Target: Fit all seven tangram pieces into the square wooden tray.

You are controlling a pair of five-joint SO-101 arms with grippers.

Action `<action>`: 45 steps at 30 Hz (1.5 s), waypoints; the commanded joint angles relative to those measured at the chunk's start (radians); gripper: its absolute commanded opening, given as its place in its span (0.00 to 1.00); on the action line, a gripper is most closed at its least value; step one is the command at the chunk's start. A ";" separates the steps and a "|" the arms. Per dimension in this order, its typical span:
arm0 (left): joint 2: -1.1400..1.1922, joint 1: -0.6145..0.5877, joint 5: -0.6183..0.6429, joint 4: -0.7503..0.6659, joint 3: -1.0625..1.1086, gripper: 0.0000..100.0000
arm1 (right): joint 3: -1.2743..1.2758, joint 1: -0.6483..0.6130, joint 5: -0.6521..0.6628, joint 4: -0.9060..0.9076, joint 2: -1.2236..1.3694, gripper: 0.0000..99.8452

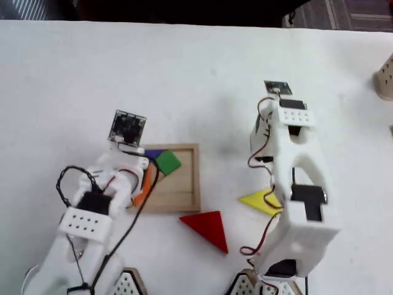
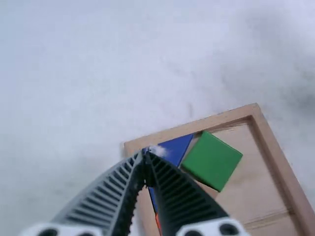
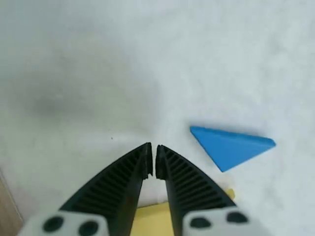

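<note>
The square wooden tray [image 1: 187,175] lies left of the table's middle. It holds a green square [image 1: 167,161], a dark blue piece [image 1: 153,153] and an orange piece [image 1: 142,192] along its left side. My left gripper [image 2: 146,154] is shut and empty, with its tips over the tray's corner [image 2: 197,123] beside the dark blue piece [image 2: 175,146] and the green square [image 2: 212,160]. A red triangle [image 1: 207,228] and a yellow triangle [image 1: 260,201] lie on the table right of the tray. My right gripper [image 3: 152,148] is shut and empty above bare table, near a light blue triangle [image 3: 231,146]. The yellow piece [image 3: 147,221] is under its fingers.
The right arm [image 1: 295,166] stands over the table right of the yellow triangle and covers part of it. A pale wooden object [image 1: 385,77] sits at the far right edge. Cables [image 1: 73,178] loop off the left arm beside the tray.
</note>
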 commanded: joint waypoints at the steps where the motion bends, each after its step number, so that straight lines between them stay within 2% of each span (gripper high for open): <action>1: 0.058 -0.054 0.012 -0.094 -0.018 0.02 | 0.081 0.033 0.020 -0.061 -0.140 0.02; 11: 0.108 -0.093 0.012 -0.147 -0.025 0.02 | 0.288 0.183 0.009 -0.154 -0.309 0.02; 14: 0.156 -0.093 0.012 -0.146 -0.048 0.02 | 0.310 0.213 -0.041 -0.159 -0.338 0.02; 20: 0.352 -0.090 0.009 -0.146 -0.124 0.02 | 0.377 0.208 -0.060 -0.162 -0.438 0.02; 22: 0.435 -0.090 0.009 -0.147 -0.167 0.02 | 0.405 0.208 -0.103 -0.162 -0.484 0.02; 28: 0.619 -0.093 0.009 -0.143 -0.290 0.02 | 0.448 0.208 -0.206 -0.177 -0.562 0.12; 34: 0.634 -0.093 0.009 -0.146 -0.301 0.02 | 0.456 0.179 -0.218 -0.183 -0.539 0.12; 40: 0.638 -0.093 0.009 -0.146 -0.302 0.02 | 0.459 0.183 -0.334 -0.194 -0.506 0.13; 43: 0.639 -0.093 0.009 -0.146 -0.304 0.02 | 0.459 0.179 -0.328 -0.288 -0.467 0.13; 45: 0.639 -0.093 0.009 -0.146 -0.302 0.02 | 0.459 0.179 -0.241 -0.338 -0.430 0.13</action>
